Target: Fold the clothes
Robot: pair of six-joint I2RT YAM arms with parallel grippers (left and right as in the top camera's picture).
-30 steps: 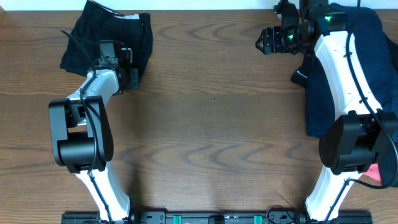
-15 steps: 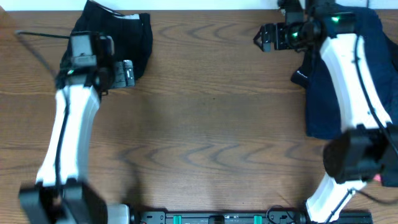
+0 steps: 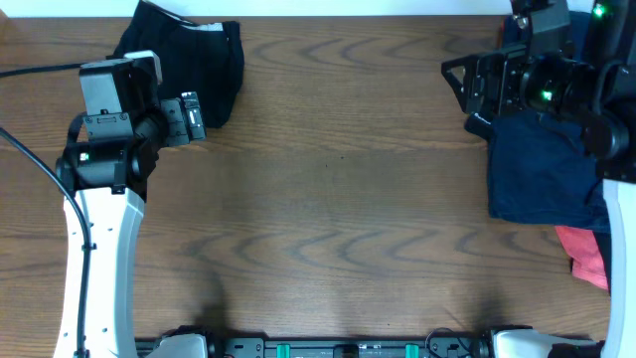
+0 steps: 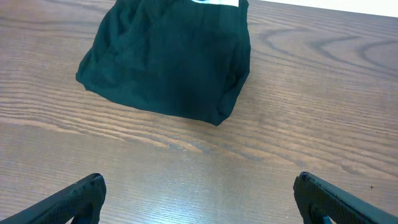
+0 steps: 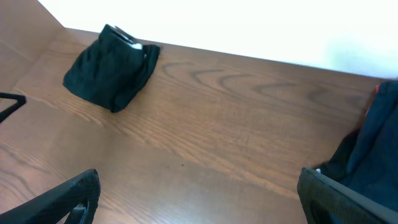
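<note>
Status: fold looks essentially done.

- Black shorts (image 3: 214, 58) sit as one compact bundle on the surface (image 3: 338, 199), legs tucked in. The white label shows at the edge farthest from the left claw (image 3: 192, 119).
- Left claw: jaws wide apart, nothing between them. In its wrist view the shorts (image 4: 168, 62) lie just ahead of the claw (image 4: 199, 202), a little left of centre, with bare wood between fabric and fingertips. No contact.
- Right claw (image 3: 459, 88): jaws apart too, empty. From its wrist view the shorts (image 5: 112, 65) are far ahead and off to the left of the claw (image 5: 199, 196), well apart.
- Navy-blue garments (image 3: 542, 169) lie behind and beside the right claw, with the coral-pink garment (image 3: 586, 257) nearer the front. Neither is the item being folded, and neither is held.

Done, in my judgement: shorts folded down to a small packet and let go.

Left: not much. The packet's near corner bulges and the outline is lumpy rather than square. A flatten or edge-align pass is optional if a neat result matters. Otherwise only parking the arms remains. Can't tell the layer count inside the bundle from these views.
</note>
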